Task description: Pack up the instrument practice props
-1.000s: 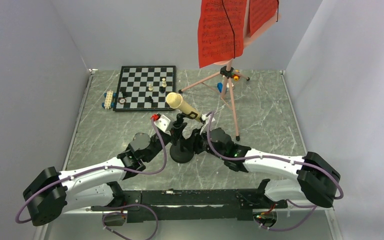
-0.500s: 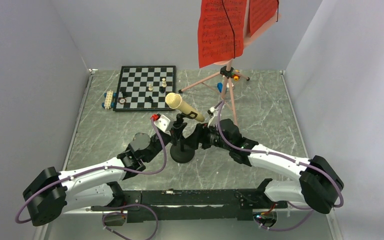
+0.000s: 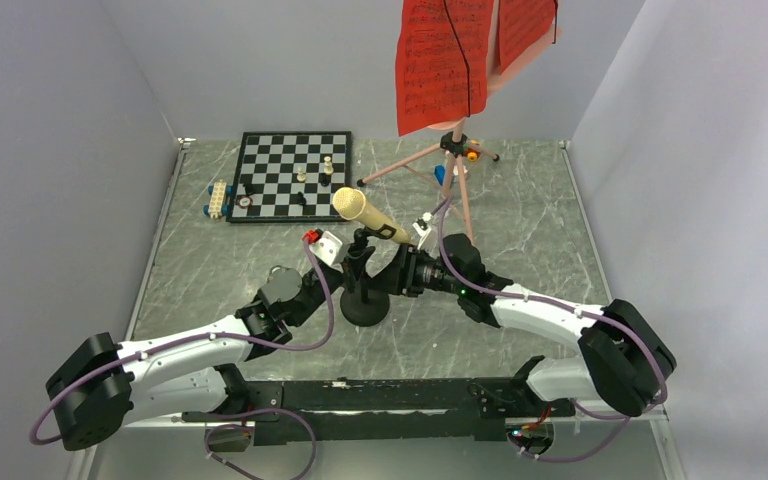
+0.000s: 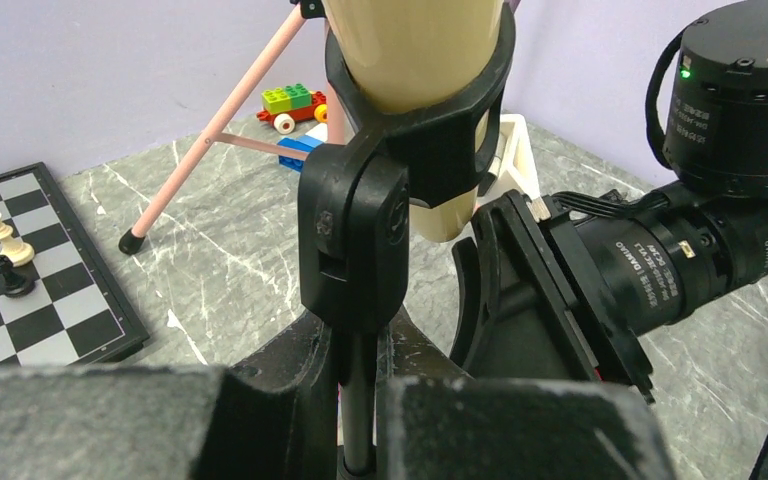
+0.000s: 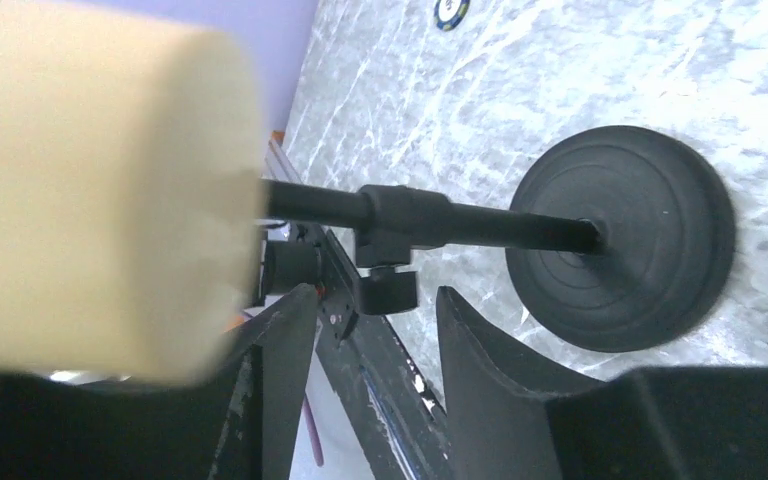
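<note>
The cream foam-headed microphone (image 3: 365, 214) sits tilted in a black clip (image 4: 400, 150) on its stand, whose round base (image 3: 365, 310) rests on the table. My left gripper (image 4: 360, 420) is shut on the thin black pole (image 4: 360, 400) just under the clip. My right gripper (image 5: 375, 330) is open beside the pole (image 5: 480, 225), level with its clamp knob (image 5: 390, 290), with nothing between its fingers (image 5: 470, 340). The base (image 5: 625, 235) lies beyond it. The pink tripod music stand (image 3: 465, 200) stands at the back, carrying the red sheet-music pages (image 3: 445, 65).
A black-and-white chessboard (image 3: 295, 175) with pieces lies at the back left, with a toy brick car (image 3: 220, 198) at its left edge. More coloured bricks (image 4: 295, 100) sit between the tripod's legs. Grey walls close in the table on three sides.
My right gripper has turned in place beside the microphone stand's pole, and its jaws have come apart. The left gripper has kept its hold on the pole.
</note>
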You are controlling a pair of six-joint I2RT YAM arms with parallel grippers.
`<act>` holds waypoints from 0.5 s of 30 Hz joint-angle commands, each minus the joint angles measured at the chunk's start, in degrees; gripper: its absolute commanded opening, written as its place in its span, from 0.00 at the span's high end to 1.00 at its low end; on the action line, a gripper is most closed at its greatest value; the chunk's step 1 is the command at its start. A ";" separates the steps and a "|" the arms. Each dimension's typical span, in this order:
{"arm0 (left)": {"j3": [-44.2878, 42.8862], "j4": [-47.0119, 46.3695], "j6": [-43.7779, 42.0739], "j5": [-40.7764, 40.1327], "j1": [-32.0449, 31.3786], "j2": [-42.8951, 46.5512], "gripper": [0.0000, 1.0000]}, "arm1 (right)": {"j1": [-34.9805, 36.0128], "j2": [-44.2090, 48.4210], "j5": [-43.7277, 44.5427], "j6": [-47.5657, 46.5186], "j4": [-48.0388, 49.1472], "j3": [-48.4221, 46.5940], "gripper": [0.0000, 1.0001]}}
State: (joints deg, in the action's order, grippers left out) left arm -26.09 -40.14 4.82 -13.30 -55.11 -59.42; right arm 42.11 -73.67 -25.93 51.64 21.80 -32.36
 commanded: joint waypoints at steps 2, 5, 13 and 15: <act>-0.30 1.74 0.63 -0.53 -1.31 -0.52 1.00 | -2.37 -1.19 -2.20 5.82 9.80 2.15 0.53; -0.44 1.90 0.46 -0.65 -1.62 -0.60 1.00 | -2.38 -2.24 -3.52 5.35 9.97 0.95 0.59; 0.04 1.18 0.84 -0.46 -1.84 -1.24 1.00 | -2.33 -3.73 -4.92 4.11 11.89 0.06 0.72; 0.23 0.84 1.13 -0.37 -1.84 -1.52 1.00 | -2.38 -4.38 -5.82 3.95 13.02 0.14 0.81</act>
State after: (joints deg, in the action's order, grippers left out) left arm -26.09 -40.42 4.51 -15.18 -55.92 -59.55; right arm 39.83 -76.84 -29.47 55.72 29.12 -30.28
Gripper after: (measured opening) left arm 0.139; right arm 0.275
